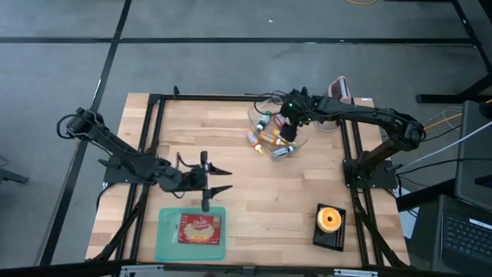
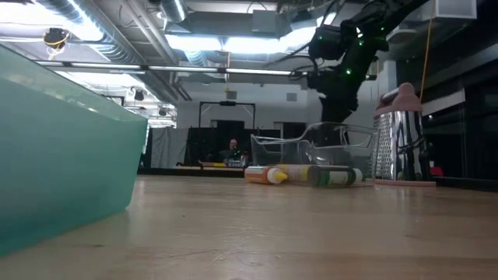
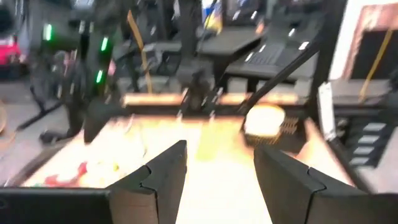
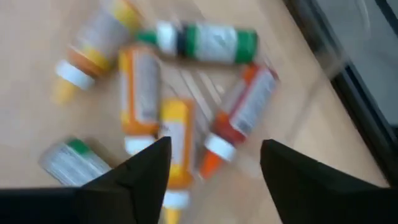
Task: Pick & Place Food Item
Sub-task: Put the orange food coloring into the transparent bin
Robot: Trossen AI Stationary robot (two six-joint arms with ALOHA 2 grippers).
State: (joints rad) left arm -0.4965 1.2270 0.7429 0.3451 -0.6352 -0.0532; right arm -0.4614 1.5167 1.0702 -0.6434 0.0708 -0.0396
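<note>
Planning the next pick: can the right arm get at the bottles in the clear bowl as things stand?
Probably yes. The right tool hangs open directly above the bottles lying in the clear bowl, and nothing shows between them. The left tool is moving high above the table near the teal tray.

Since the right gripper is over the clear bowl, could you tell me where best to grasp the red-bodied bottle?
Probably across the labelled middle of the red-bodied bottle, coming straight down. It lies flat in the clear bowl, and the open right gripper hangs just above; its neighbours lie close.
</note>
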